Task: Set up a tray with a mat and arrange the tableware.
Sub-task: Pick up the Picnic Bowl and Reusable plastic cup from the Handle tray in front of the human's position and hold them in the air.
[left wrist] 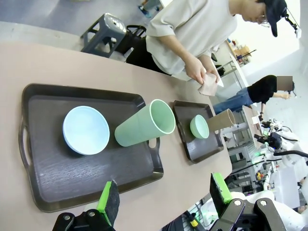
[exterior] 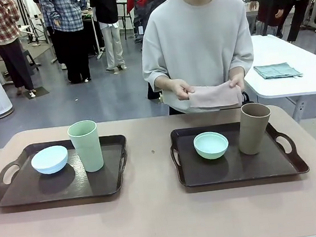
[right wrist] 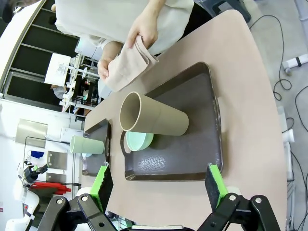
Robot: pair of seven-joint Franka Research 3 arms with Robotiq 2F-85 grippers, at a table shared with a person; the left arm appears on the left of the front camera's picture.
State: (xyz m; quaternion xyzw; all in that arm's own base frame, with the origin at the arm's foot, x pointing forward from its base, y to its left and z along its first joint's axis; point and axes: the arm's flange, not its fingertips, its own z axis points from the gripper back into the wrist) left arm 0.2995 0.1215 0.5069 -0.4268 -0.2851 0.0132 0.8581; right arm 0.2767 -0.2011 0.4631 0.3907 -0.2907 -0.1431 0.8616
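Left hand (left wrist: 163, 195) and right hand (right wrist: 159, 185) hung wide open, empty; blue bowl (exterior: 50, 159), green cup (exterior: 86, 146) on left-frame tray (exterior: 41, 190), mint bowl (exterior: 210, 144), tan cup (exterior: 253, 128) on right-frame tray (exterior: 237, 169); person (exterior: 195, 41) top-centre held folded mat (exterior: 215, 95), presumably to lay.

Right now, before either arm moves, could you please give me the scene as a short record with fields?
left tray: holds pale blue bowl and upright pale green cup, side by side
right tray: holds mint green bowl and upright brown-tan cup, side by side
mat: folded, pinkish, held by the person at the far side; not yet on a tray
left gripper: open, holding nothing
right gripper: open, holding nothing
table: trays side by side, apart
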